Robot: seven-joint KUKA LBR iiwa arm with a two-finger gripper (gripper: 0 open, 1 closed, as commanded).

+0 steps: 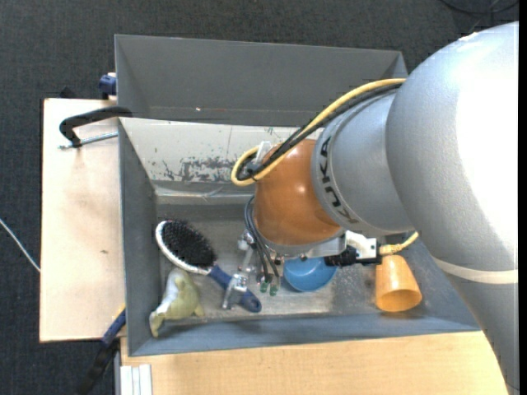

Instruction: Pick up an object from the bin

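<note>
My gripper (254, 275) hangs low at the bin's front middle, below the arm's orange cover. It is right over the blue handle of a hairbrush (188, 248), whose black oval head with a white rim lies to the left. Whether the gripper touches the handle I cannot tell. A blue round cup (309, 275) lies just right of the gripper, partly hidden by the arm. A pale yellow-green soft toy (177, 300) sits in the front left corner.
An orange plastic cup (397, 287) lies on its side in the front right corner. The arm and its yellow cable cover the bin's right half. The back wall slopes down behind the hairbrush.
</note>
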